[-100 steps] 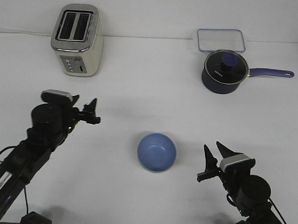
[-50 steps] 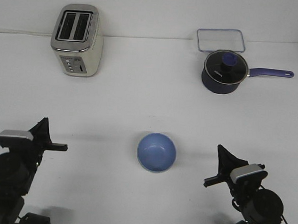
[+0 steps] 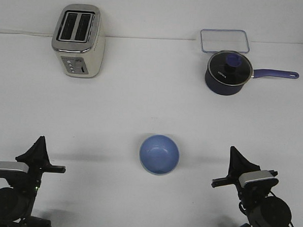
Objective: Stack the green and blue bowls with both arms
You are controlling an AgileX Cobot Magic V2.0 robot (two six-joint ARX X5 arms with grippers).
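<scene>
A single front view is provided, taken from above and behind the arms and directed forward and downward over the table (image 3: 142, 92). The whole work surface is covered from a moderate distance, the left gripper (image 3: 37, 151) and right gripper (image 3: 235, 163) being seen at the near edge

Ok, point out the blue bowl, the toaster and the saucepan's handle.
blue bowl (image 3: 159, 154): front view, middle of its inner floor.
toaster (image 3: 83, 61): front view, cream front face beside the controls.
saucepan handle (image 3: 275, 74): front view, midway along the purple handle.
</scene>
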